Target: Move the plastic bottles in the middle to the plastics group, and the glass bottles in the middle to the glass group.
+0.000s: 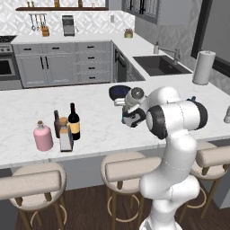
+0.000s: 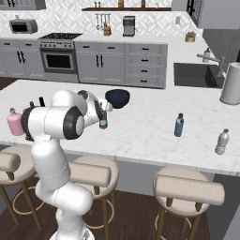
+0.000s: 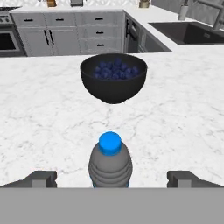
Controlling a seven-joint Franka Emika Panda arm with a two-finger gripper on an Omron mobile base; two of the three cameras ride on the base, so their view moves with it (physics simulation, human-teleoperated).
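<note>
On the white marbled island counter [image 2: 140, 131], I take the round black bowl of blue berries [image 3: 113, 76] as my landmark. In the hand view, a small grey ribbed plastic bottle with a bright blue cap [image 3: 110, 161] stands upright on the near side of that bowl, and my gripper [image 3: 111, 178] has its 2 dark fingertips [image 3: 41, 178] spread as wide as they go, 1 on each side of the bottle, with clear gaps to it. I have hold of nothing.

From the right base view, the gripper [image 2: 102, 119] sits level with that bottle, just to the near left of the bowl [image 2: 117, 97]. Well to the right of the bowl stands a small see-through blue water bottle with a dark cap [image 2: 178, 125], and farther right again a clear plastic bottle [image 2: 221, 142] near the counter's front edge.

In the left base view, well to the left of the bowl [image 1: 119, 92], I see 4 bottles clustered: a squat pink bottle with a tan stopper [image 1: 42, 136], a slim dark brown bottle [image 1: 57, 123], a squarish pale bottle with a blue label and cork [image 1: 65, 136], and a taller dark wine bottle with an orange-yellow label [image 1: 73, 122].
</note>
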